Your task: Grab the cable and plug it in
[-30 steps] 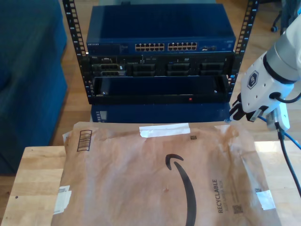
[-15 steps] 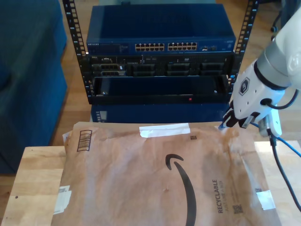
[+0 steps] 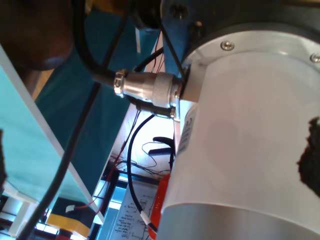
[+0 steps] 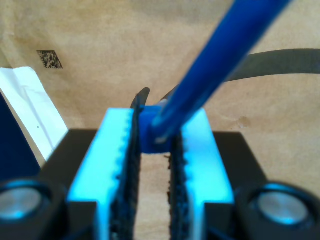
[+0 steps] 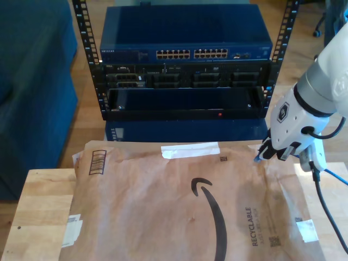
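The cable (image 4: 220,55) is bright blue, and its end is clamped between the light-blue pads of my second gripper (image 4: 152,130), which is shut on it. In the exterior view my second gripper (image 5: 262,156) hangs low over the far corner of a brown paper envelope (image 5: 163,206), at the exterior view's right. A stretch of the blue cable (image 5: 336,174) trails off behind the arm toward that view's right edge. The plug itself shows at the tips of the fingers. The first wrist view shows a white arm body (image 3: 240,140) and black wiring.
A blue network switch (image 5: 185,38) with a row of ports (image 5: 191,54) sits in a black rack behind the wooden table (image 5: 43,206). More rack units (image 5: 187,79) lie beneath it. A blue sofa (image 5: 32,81) stands at the exterior view's left.
My second gripper has moved toward the exterior view's left and a little lower, from beside the envelope to over its far corner, still holding the cable.
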Available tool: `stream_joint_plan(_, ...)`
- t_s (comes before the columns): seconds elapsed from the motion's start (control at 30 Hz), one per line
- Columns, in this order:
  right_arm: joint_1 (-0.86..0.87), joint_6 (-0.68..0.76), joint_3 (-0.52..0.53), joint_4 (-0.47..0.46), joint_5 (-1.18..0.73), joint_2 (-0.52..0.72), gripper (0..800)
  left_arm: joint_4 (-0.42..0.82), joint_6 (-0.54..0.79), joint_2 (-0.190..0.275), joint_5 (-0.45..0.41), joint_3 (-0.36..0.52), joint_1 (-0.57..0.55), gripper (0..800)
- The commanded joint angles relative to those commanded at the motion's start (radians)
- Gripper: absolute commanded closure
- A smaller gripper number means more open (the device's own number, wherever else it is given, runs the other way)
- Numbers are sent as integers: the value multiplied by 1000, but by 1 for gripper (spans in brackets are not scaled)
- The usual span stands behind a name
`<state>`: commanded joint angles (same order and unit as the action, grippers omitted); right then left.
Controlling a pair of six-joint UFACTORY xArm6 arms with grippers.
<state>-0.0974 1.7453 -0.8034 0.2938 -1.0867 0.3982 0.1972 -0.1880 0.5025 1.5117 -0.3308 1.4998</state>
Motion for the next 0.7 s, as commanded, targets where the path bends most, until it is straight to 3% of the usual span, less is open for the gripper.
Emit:
stream_joint_plan(0.2, 0, 3, 12, 5, 3, 2, 797, -5, 57, 63, -190, 97, 106, 0)
stream_joint_plan(0.4, 0, -6, 12, 6, 46, 17, 797, -6, 58, 68, -373, 190, 192, 0)
stream_joint_plan(0.6, -41, -8, 40, 5, 226, 17, 797, -6, 78, 66, -408, 206, 206, 0)
stream_joint_plan(0.7, -77, -8, 57, -2, 296, 18, 797, -32, 98, 58, -468, 241, 206, 0)
